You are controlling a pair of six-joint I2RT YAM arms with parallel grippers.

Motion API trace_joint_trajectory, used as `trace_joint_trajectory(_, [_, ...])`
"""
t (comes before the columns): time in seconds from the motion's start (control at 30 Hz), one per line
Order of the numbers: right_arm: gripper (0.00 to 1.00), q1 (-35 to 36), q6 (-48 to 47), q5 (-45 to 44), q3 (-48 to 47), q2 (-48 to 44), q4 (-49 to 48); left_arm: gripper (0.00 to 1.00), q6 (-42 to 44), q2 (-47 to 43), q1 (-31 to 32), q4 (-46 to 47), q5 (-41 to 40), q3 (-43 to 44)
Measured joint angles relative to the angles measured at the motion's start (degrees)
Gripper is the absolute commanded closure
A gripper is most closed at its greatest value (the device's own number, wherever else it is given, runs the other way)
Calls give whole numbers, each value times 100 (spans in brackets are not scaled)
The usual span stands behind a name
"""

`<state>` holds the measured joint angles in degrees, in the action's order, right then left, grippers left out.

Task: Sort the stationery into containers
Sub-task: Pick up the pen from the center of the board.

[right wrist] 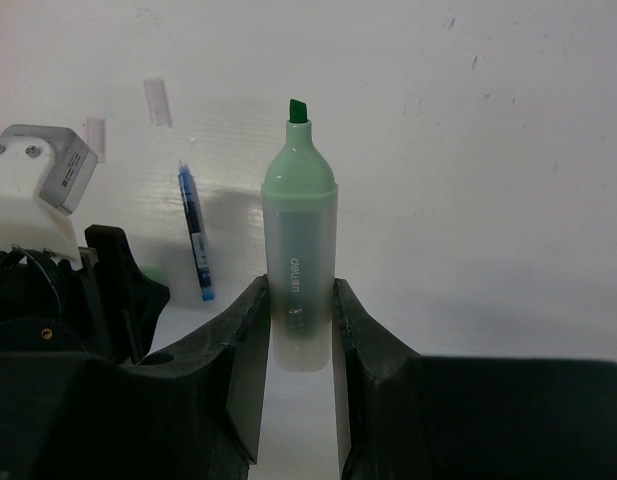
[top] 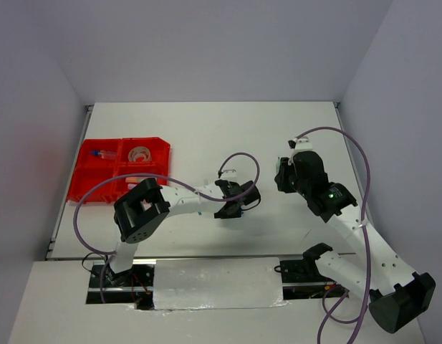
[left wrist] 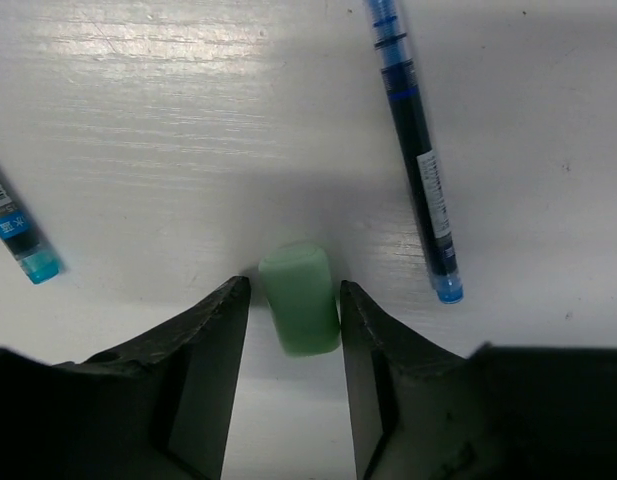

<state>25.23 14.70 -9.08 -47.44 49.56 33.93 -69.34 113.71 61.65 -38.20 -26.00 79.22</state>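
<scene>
Both arms at mid-table, red tray [top: 84, 190] well off at the far left.

We note the left gripper [left wrist: 293, 288] low over the table [top: 206, 136], its jaws standing apart on either side of a pale green cap [left wrist: 300, 300] that lies flat. One finger is against the cap and a thin gap shows at the other, so the cap is not yet clamped. A blue pen [left wrist: 418, 160] lies just beside it, and a second pen [left wrist: 18, 232] sits at the frame's left edge. The right gripper [right wrist: 298, 290] is clamped on the barrel of a green marker [right wrist: 300, 240], whose bare chisel tip points away from the wrist. In the tray we see a tape roll [top: 140, 153] in the far right compartment.
</scene>
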Motion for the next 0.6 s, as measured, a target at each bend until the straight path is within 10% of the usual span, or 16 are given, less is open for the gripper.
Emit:
trace_joint_trajectory(0.3, [100, 0, -44, 98, 2, 120, -4, 92, -15, -114, 4, 96, -15, -160])
trace_joint_trajectory(0.6, [100, 0, -46, 291, 66, 553, -28, 100, -131, -623, 7, 103, -9, -654])
